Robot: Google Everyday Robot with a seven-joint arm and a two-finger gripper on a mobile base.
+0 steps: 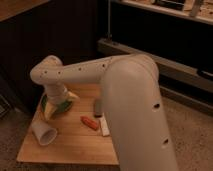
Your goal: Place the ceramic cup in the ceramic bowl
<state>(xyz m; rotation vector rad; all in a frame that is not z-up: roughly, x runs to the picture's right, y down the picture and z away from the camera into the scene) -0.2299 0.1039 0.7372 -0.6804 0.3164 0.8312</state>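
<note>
The ceramic cup (pixel 44 133), plain white, lies on its side near the front left corner of the wooden table (pixel 70 150), mouth toward the front right. The green ceramic bowl (pixel 61 107) sits behind it at the table's left, mostly hidden by my arm. My gripper (pixel 58 104) points down right over the bowl, with yellowish parts showing on either side. It is apart from the cup and holds nothing that I can see.
A red-orange object (pixel 90 122), a flat white block (pixel 105 127) and a grey object (pixel 98 106) lie mid-table. My thick white arm (pixel 135 105) covers the table's right side. A dark cabinet and shelf stand behind.
</note>
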